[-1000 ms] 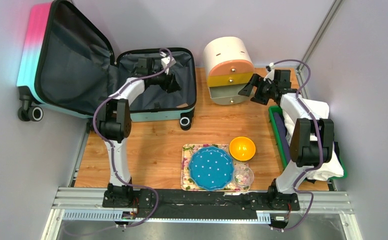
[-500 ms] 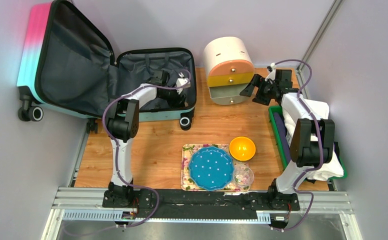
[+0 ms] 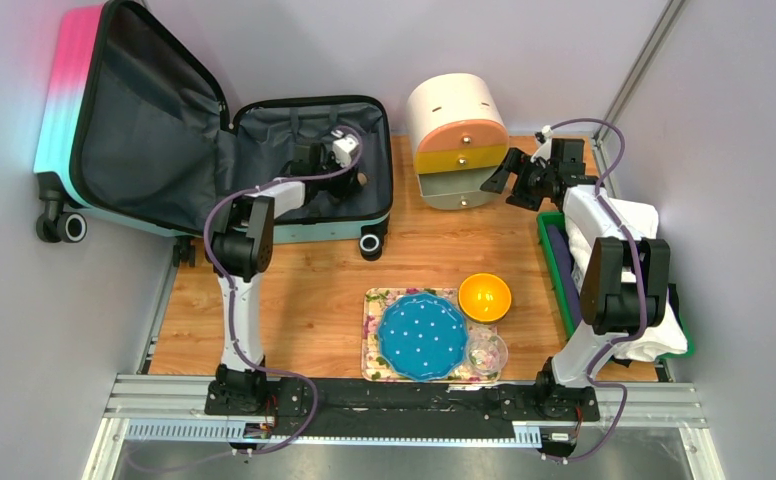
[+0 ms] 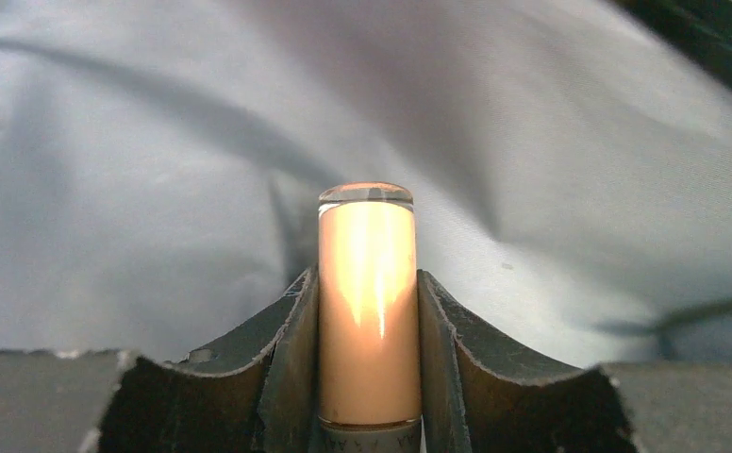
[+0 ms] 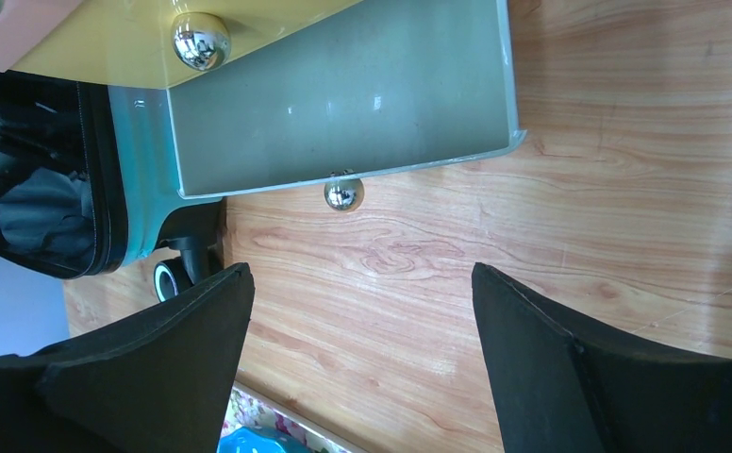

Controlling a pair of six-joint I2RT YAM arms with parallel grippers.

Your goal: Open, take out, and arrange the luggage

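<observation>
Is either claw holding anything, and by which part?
The left claw grips a peach bottle by its sides, top end sticking out; the right claw is open, empty.

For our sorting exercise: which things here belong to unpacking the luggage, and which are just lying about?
Job: luggage, drawer cabinet, green tray, peach tube, left end effector gripping it.
Lying about: blue plate, orange bowl.

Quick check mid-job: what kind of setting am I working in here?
Probably a staged lab workcell, not a home: a wooden table boxed in by plain grey walls, an aluminium mounting rail, and household props like the luggage and drawer cabinet.
</observation>
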